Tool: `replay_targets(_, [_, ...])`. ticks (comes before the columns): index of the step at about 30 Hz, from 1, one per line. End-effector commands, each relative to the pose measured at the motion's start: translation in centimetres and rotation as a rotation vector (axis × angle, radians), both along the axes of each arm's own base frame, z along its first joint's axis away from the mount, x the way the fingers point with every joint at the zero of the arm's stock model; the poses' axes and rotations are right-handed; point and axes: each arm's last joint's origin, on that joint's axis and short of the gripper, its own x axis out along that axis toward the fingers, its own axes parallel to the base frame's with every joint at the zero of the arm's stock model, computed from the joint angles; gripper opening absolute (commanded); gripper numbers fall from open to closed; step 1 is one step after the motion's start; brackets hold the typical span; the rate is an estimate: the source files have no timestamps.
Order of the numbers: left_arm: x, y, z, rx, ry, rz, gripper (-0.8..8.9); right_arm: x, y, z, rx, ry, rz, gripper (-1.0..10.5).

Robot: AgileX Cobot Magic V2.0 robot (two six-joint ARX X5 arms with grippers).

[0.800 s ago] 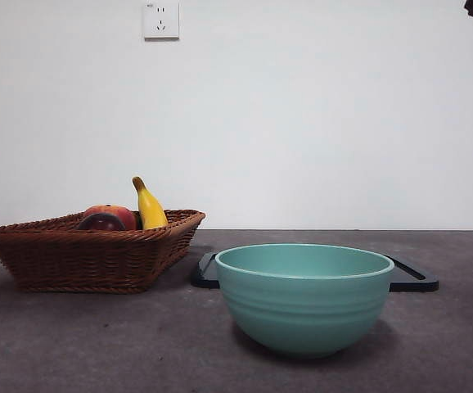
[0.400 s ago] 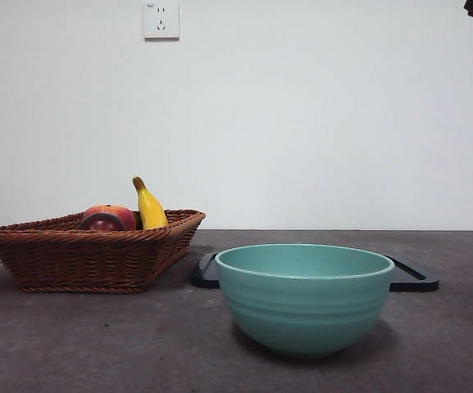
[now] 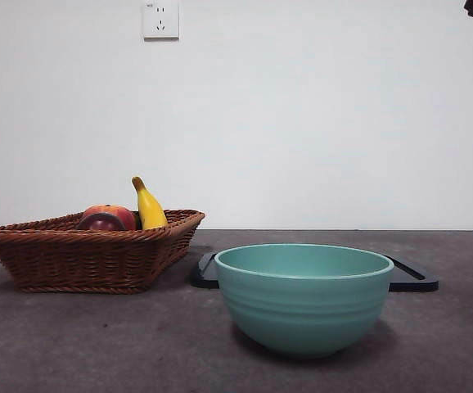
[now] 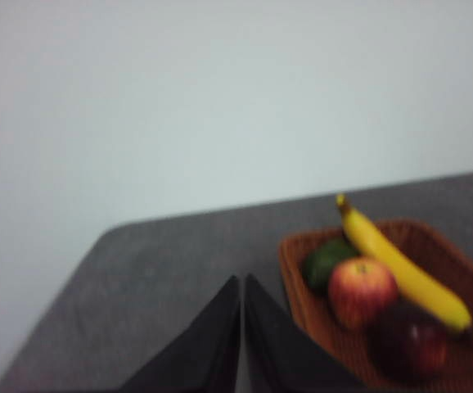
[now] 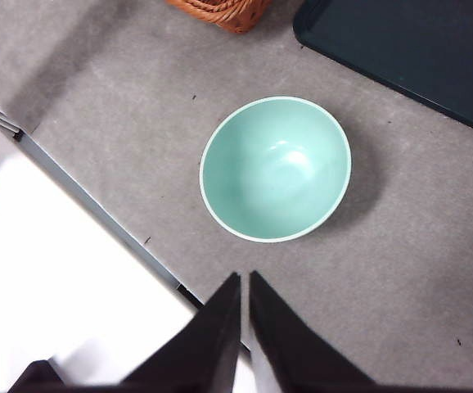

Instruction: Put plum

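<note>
plum [image 4: 409,345] is seen in a wicker basket [image 3: 89,255] beside an apple [image 4: 361,291] and banana [image 4: 400,267]. left gripper [image 4: 241,282] is held closed near the basket; right gripper [image 5: 244,278] is closed high above a green bowl [image 5: 275,169].

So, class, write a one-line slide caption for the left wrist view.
Shut left hand above the table beside a wicker basket holding plum, apple, banana.
</note>
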Motion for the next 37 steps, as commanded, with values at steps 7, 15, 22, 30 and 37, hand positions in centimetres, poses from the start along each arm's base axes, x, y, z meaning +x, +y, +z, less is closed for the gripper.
replay_targets(7, [-0.1, 0.1, -4.4, -0.009, 0.026, 0.013, 0.07, 0.1, 0.2, 0.5, 0.009, -0.021, 0.013, 0.1])
replay_targets(15, [0.0, 0.1, -6.6, -0.012, 0.074, 0.013, 0.07, 0.1, 0.2, 0.5, 0.010, -0.021, 0.013, 0.1])
replay_targets(22, [-0.1, 0.1, -7.7, -0.026, 0.189, 0.014, 0.07, 0.1, 0.2, 0.5, 0.010, -0.021, 0.013, 0.1])
replay_targets(30, [-0.2, 0.1, -8.0, -0.068, 0.221, 0.016, 0.07, 0.1, 0.2, 0.5, 0.010, -0.021, 0.014, 0.1])
replay_targets(37, [-0.2, 0.1, -8.0, -0.067, 0.221, 0.016, 0.07, 0.1, 0.2, 0.5, 0.010, -0.021, 0.013, 0.1])
